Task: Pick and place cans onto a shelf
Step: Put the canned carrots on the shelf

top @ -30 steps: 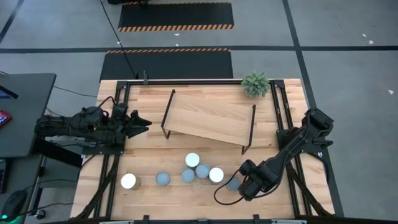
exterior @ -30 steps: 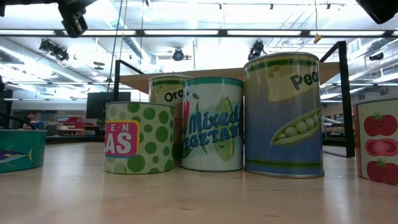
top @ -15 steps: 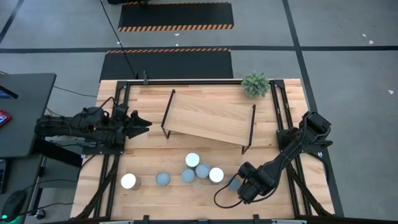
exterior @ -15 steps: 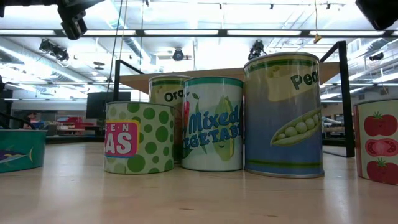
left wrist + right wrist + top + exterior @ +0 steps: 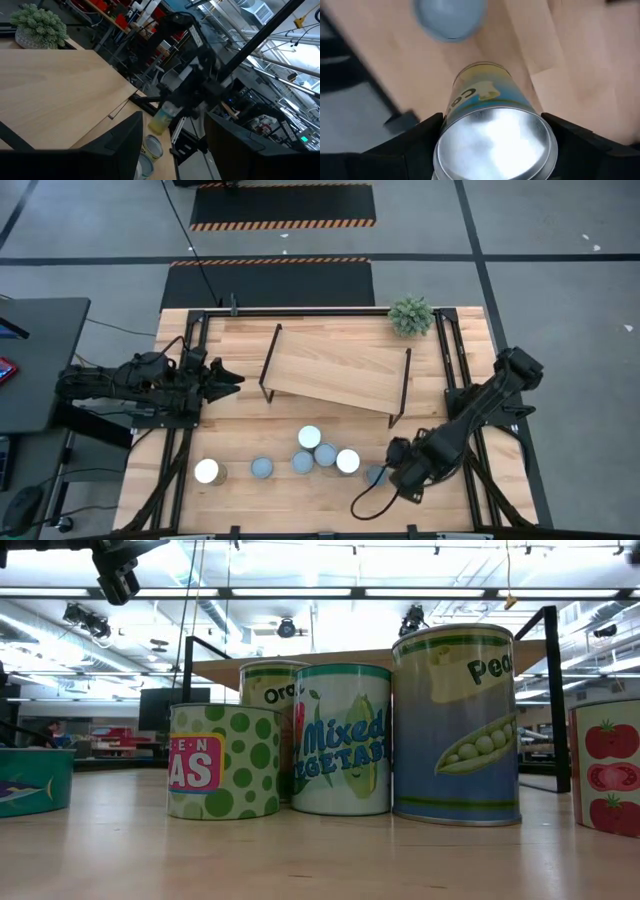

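Note:
Seven cans show in the high view, standing on their bases on the table in front of the shelf [image 5: 335, 375]: a white-topped one [image 5: 207, 471], a grey-blue one [image 5: 262, 468], a cluster [image 5: 322, 452] and a grey-blue one [image 5: 376, 475]. My right gripper [image 5: 400, 468] is beside that last can and is shut on a yellow-and-blue can [image 5: 492, 135] that the gripper hides from above. That can also shows in the left wrist view [image 5: 161, 120]. My left gripper [image 5: 230, 377] waits open at the table's left side, level with the shelf. My right gripper pinches the yellow-and-blue can between its two fingers [image 5: 415, 145], one on each side of the wall just under the silvery top rim [image 5: 445, 150]. The fingers come from above, slanting down. In the left wrist view the can looks held above the tabletop, slightly tilted.
A small potted plant [image 5: 411, 315] stands at the far right corner. Black frame rails [image 5: 452, 370] run along both table sides. In the low view, labelled cans [image 5: 342, 738] stand in a row before the shelf's black leg [image 5: 555, 690]. Bare wood lies between the shelf and the cans.
My right gripper has shut on its can and risen a little, and its arm has drawn out of the low view's upper right corner. The cans on the table have not moved.

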Available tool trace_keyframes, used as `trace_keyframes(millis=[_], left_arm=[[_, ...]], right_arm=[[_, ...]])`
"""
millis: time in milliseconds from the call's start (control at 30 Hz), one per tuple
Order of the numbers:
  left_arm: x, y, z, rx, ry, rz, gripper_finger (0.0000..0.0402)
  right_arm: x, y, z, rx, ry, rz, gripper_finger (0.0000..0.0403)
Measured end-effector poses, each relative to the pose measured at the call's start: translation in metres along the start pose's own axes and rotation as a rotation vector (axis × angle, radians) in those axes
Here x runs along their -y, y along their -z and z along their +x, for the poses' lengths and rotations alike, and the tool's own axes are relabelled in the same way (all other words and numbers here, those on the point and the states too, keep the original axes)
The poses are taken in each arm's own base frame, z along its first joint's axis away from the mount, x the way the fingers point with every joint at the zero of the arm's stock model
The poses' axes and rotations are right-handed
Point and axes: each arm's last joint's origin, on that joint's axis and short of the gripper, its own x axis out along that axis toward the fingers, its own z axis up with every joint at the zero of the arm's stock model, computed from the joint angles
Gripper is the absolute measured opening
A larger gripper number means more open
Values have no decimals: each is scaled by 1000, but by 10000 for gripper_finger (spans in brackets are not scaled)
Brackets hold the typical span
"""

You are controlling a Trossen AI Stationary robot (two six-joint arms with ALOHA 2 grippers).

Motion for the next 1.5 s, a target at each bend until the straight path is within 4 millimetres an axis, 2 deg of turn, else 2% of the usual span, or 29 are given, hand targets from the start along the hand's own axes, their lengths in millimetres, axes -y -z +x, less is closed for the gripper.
trace_keyframes(millis=[267,533,733,1100,1300,1500], left_arm=[[0,0,0,4,-4,4,217],[0,0,0,5,-6,19,217],[-1,-1,0,25,-29,19,217],[-2,-2,0,69,-79,16,217],[-2,-2,0,75,-87,16,217],[-2,-2,0,75,-86,16,217]], right_arm=[[15,-21,-78,86,31,-232,322],[43,-53,-125,199,53,-353,322],[71,-81,-135,223,71,-401,322],[148,-129,-147,232,155,-430,322],[187,-141,-152,227,204,-424,322],[210,-146,-153,215,194,-416,322]])
